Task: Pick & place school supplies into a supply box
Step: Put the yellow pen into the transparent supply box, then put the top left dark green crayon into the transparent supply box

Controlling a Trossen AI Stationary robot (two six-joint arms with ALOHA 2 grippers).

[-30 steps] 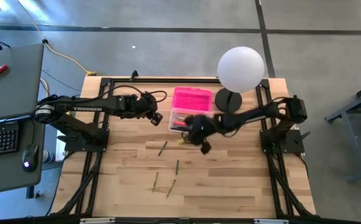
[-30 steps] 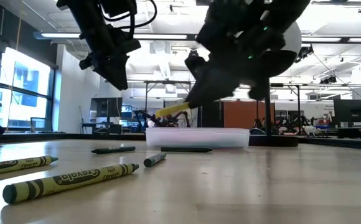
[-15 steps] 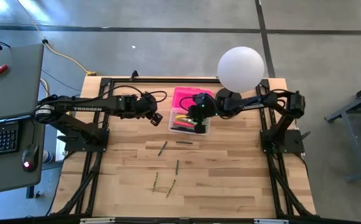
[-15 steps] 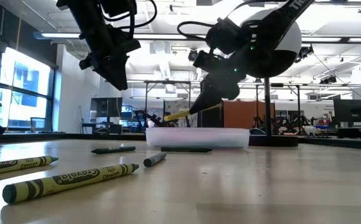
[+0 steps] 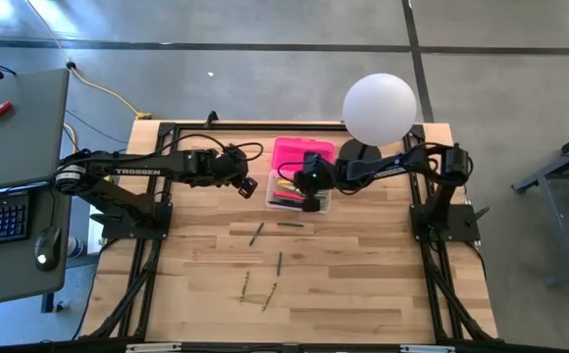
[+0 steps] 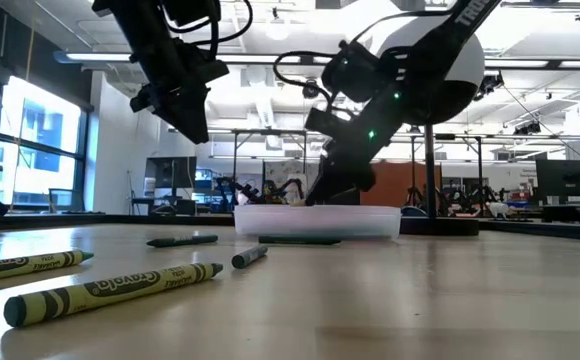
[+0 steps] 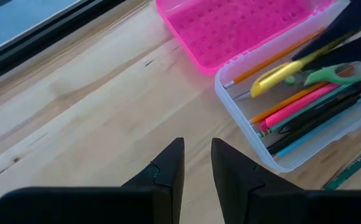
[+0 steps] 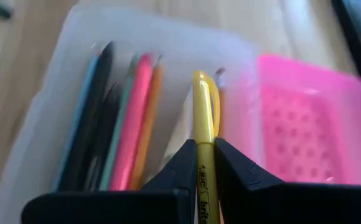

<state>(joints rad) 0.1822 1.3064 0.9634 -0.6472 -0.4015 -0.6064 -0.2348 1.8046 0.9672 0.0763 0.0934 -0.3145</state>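
Right wrist view: right gripper (image 8: 205, 163) clamped on yellow highlighter (image 8: 205, 118), tip over supply box (image 8: 56, 93), ready to drop.
Box: centre of high view, pink lid (image 5: 300, 155) open behind.
Left gripper (image 7: 196, 163): jaws slightly apart, empty, waiting beside box.
Room: crayons (image 5: 255, 233) lie on bare table (image 5: 363, 284) below.

1. The supply box (image 5: 299, 193) sits on the tabletop (image 5: 363, 284) near the far edge, about midway along it.
2. Its lid (image 5: 302, 154) lies just behind it, touching.
3. The globe lamp (image 5: 378, 110) stands toward the far right corner.
4. The right gripper (image 5: 309, 188) hangs over the box with a highlighter (image 8: 205, 143) between its fingers, above the pens (image 7: 305, 109) and scissors (image 7: 342, 71) inside.
5. The left gripper (image 5: 246, 186) hovers just left of the box.
6. Loose crayons (image 5: 265, 284) lie mid-tabletop, toward the near edge.
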